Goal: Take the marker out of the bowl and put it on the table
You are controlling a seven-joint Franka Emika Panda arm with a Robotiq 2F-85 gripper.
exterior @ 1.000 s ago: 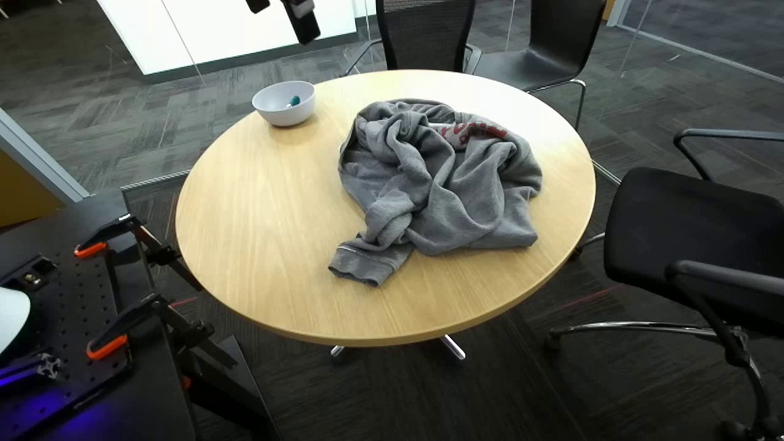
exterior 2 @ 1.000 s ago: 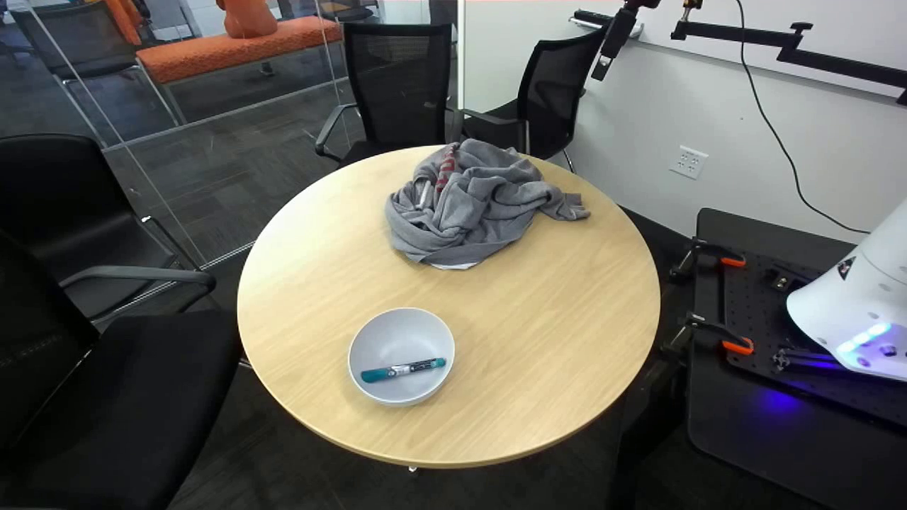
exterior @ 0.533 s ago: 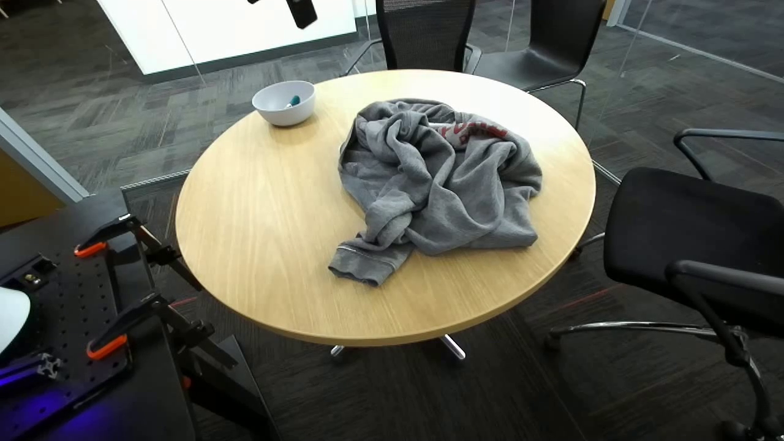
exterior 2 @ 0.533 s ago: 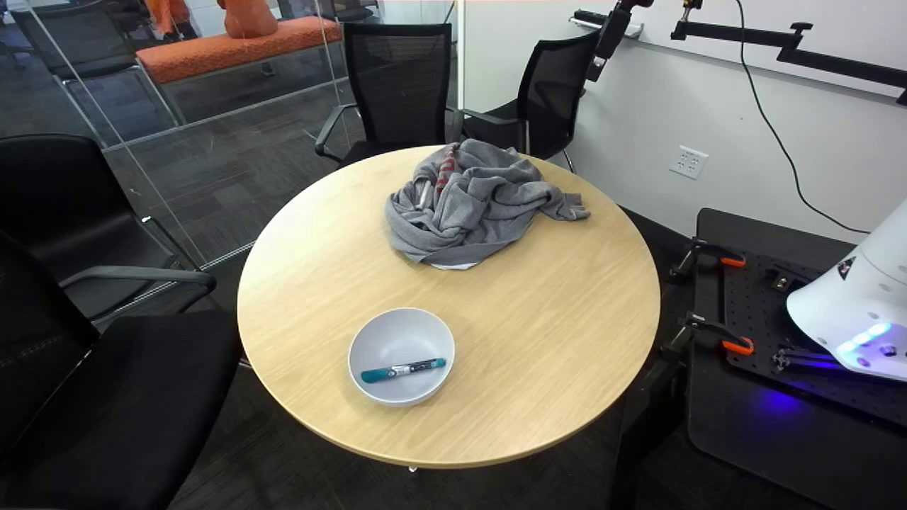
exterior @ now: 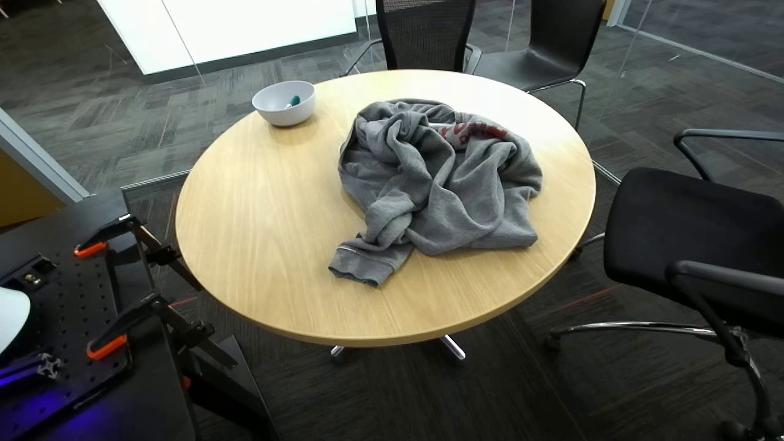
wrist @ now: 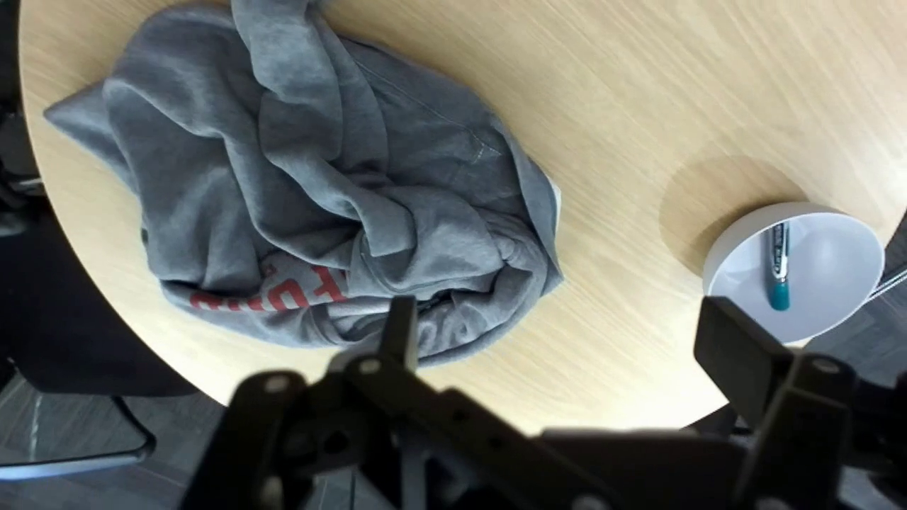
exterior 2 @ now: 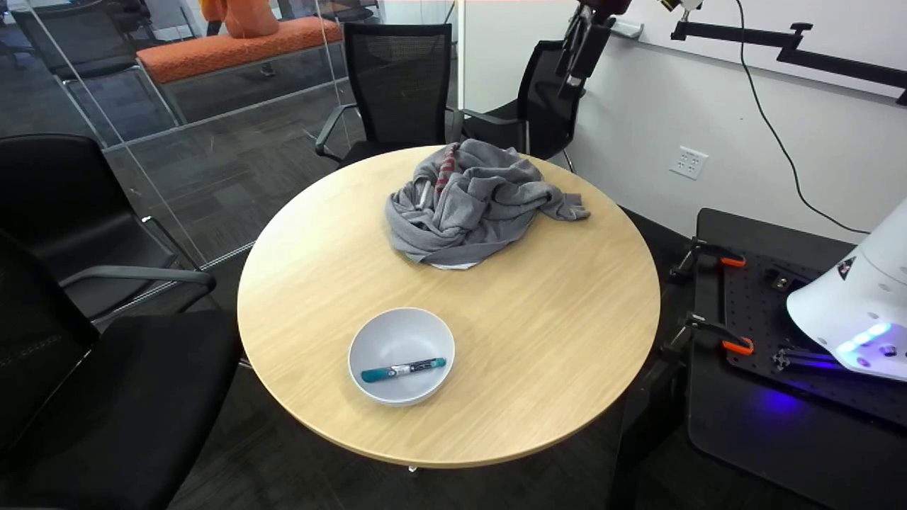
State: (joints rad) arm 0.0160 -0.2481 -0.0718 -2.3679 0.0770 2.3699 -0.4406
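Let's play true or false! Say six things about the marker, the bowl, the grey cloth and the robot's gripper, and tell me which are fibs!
1. The marker is inside the bowl. True.
2. The bowl is upside down. False: it stands upright.
3. The grey cloth lies on the table. True.
4. The gripper is open. True.
5. The gripper holds the marker. False: it holds nothing.
6. The grey cloth covers the bowl. False: they lie apart.
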